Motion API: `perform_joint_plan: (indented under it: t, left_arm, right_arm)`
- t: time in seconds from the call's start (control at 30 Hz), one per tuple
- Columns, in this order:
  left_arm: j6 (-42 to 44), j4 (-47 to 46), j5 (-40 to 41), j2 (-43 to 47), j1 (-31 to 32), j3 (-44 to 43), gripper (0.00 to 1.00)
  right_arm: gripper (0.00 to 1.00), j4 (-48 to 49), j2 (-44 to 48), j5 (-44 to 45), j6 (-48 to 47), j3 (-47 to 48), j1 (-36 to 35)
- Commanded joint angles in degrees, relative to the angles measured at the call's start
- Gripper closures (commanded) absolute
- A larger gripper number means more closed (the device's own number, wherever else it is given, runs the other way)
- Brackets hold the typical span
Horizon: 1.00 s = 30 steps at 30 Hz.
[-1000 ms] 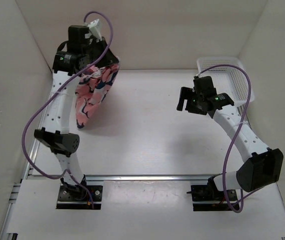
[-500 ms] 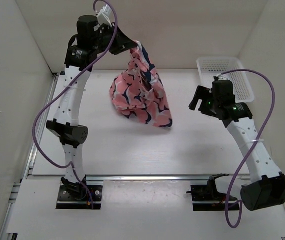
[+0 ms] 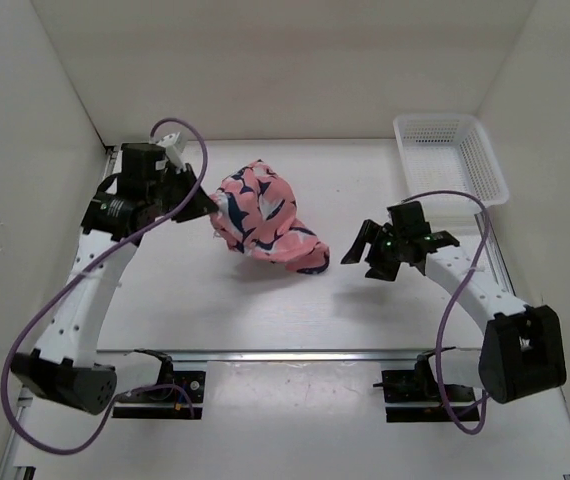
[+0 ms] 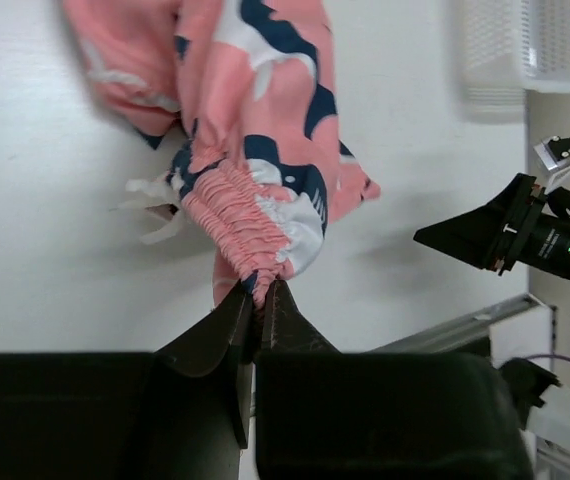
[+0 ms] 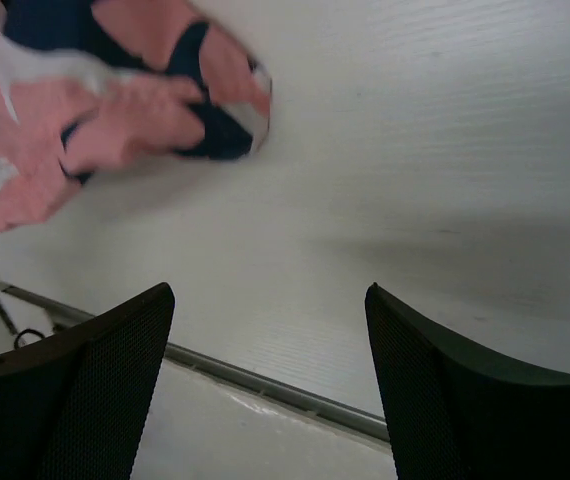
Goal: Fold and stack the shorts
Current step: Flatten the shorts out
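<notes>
Half a second on, the left hand point(image 4: 257, 288) has swung down from high in the upper middle of the top view to the left centre. The shorts point(image 3: 265, 218) still dangle from it, above the surface point(image 3: 265, 310). That hand is pinched tight on the gathered waistband point(image 4: 250, 215), with the white drawstring point(image 4: 153, 205) trailing just beside the pinch. The right hand point(image 3: 367, 252) has dropped too. It hangs with its fingers spread wide and nothing between them, near the lower-right edge of the shorts but apart from them. To my eye the step is spreading the garment flat before any fold. Doing it well likely means the right hand taking the waistband away from the left's pinch, then both drawing apart so the bunched cloth opens rather than drags. The basket point(image 3: 453, 150) sits far off at upper right.
</notes>
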State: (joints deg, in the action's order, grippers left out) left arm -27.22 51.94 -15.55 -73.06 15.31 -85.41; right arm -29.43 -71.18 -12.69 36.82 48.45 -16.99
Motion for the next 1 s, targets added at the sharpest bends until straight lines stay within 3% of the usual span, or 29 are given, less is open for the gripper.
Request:
perform_joint_plan:
  t: [0.0, 0.07, 0.23, 0.3, 0.33, 0.4, 0.43, 0.5, 0.7, 0.97]
  left_arm:
    - [1.6, 7.1, 11.7, 6.7, -0.9, 2.3, 0.90]
    - [0.0, 10.5, 19.9, 10.3, -3.3, 1.5, 0.90]
    - [0.0, 11.2, 18.5, 12.6, -6.0, -2.8, 0.90]
    - [0.5, 12.0, 16.6, 10.8, -6.0, -4.0, 0.90]
    - [0.5, 12.0, 16.6, 10.8, -6.0, -4.0, 0.90]
    - [0.5, 11.5, 16.6, 10.1, -6.5, -4.6, 0.90]
    - [0.5, 11.5, 16.6, 10.1, -6.5, -4.6, 0.90]
    - [0.5, 11.5, 16.6, 8.7, -6.5, -6.6, 0.90]
    - [1.0, 11.5, 16.6, 6.5, -6.5, -10.4, 0.90]
    - [1.6, 12.0, 16.6, 4.3, -7.0, -15.1, 0.90]
  right_arm:
    - [0.19, 12.9, -3.1, -7.1, 9.3, -1.1, -1.7]
    - [0.19, 14.4, -6.0, -7.7, 12.5, -1.1, -3.7]
    - [0.07, 15.8, -13.1, -10.0, 14.5, 6.2, -10.1]
    - [0.06, 13.0, -16.2, -7.4, 9.5, 10.2, -15.9]
    - [0.06, 7.2, -17.1, -4.5, 6.3, 15.6, -18.4]
    - [0.08, 0.7, -19.1, 3.8, -4.4, 20.6, -26.7]
    - [0.08, -1.6, -19.1, 12.5, -6.9, 22.9, -29.4]
    - [0.05, -2.3, -19.1, 15.6, -13.3, 22.9, -35.6]
    - [0.03, 6.1, -20.6, 8.5, -21.6, 21.4, -44.3]
    - [0.09, 10.2, -36.7, 7.4, -24.2, 32.1, -47.0]
